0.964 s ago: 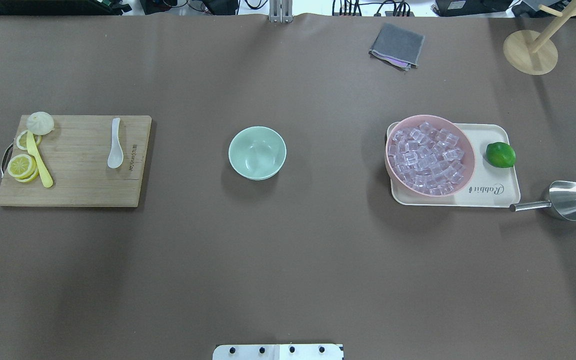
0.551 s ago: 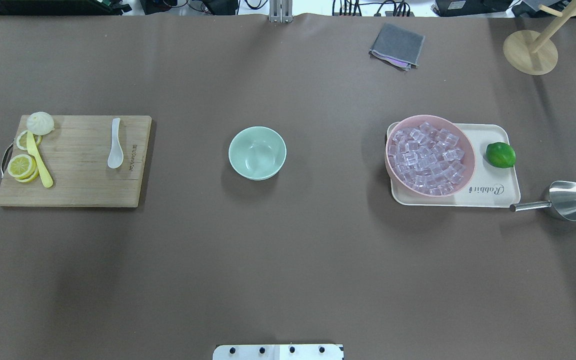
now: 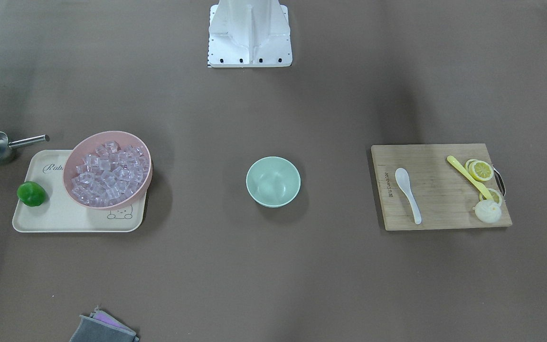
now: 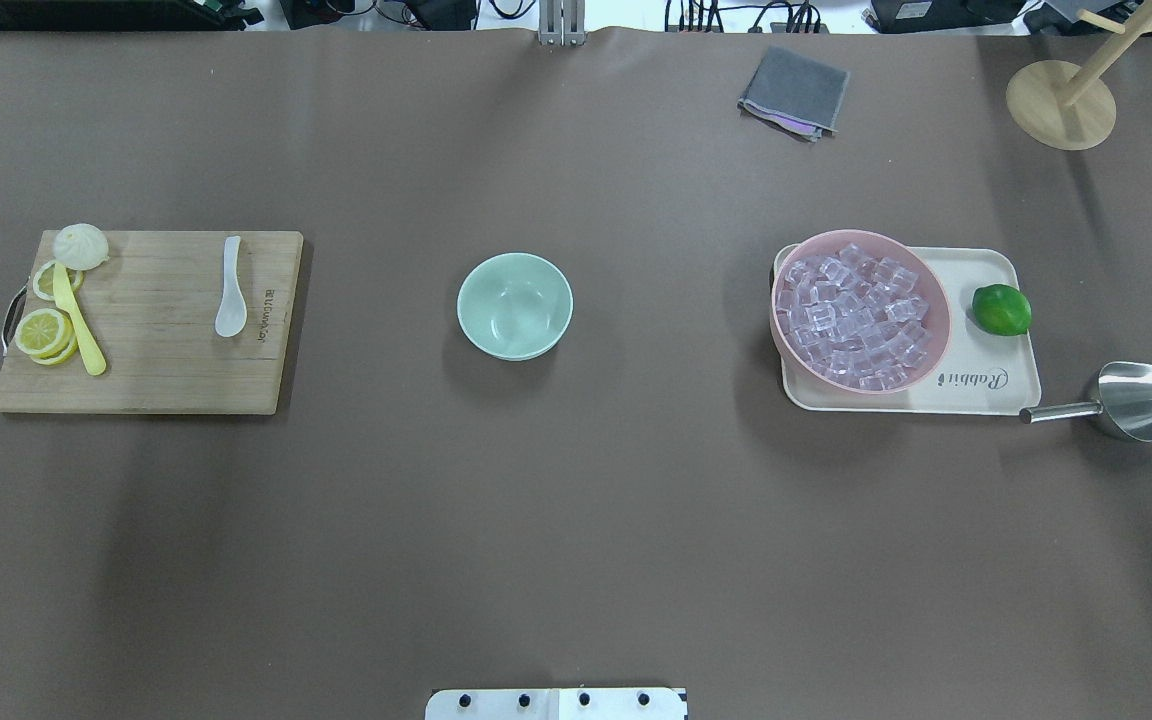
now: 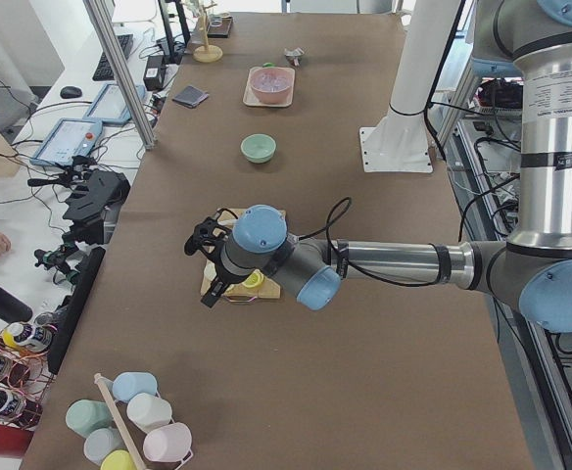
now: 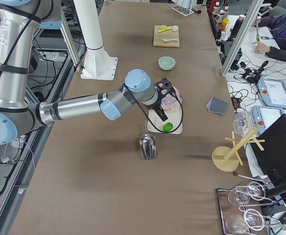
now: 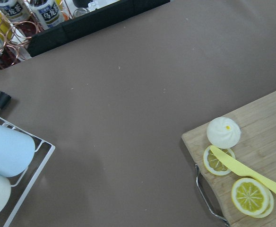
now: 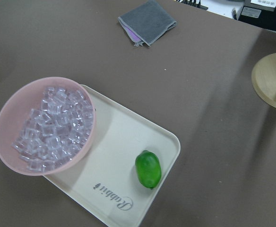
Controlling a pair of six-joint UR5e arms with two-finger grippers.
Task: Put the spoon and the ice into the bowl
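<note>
Brown paper covers the desk (image 4: pixel 576 560), and no part of the task is done yet. At the left end, on a wooden cutting board (image 4: pixel 156 385), the white spoon (image 4: pixel 230 290) lies flat near the board's inner edge with its scoop toward the robot. It is well apart from the yellow knife (image 4: pixel 81 340), lemon slices (image 4: pixel 41 332) and bun (image 4: pixel 80 245) at the outer edge. The left arm (image 5: pixel 394 262) hangs over that outer end, so the spoon lies inward of the left jaws, toward the bowl (image 4: pixel 514 305). They are spread wide open. The mint-green bowl stands empty mid-desk. Further right, the ice (image 4: pixel 851 315) fills a pink bowl (image 4: pixel 939 300) on a cream tray (image 4: pixel 986 392), with a lime (image 4: pixel 1001 309) beside it and a metal scoop (image 4: pixel 1141 400) just off the tray's corner. The right arm (image 6: pixel 74 106) hovers about the tray, with the ice below the right jaws. They are wide open too. As I judge it, the glossy spoon could slip from a pinch or skid along the board. Loose cubes could also spill short of the bowl on the long carry.
</note>
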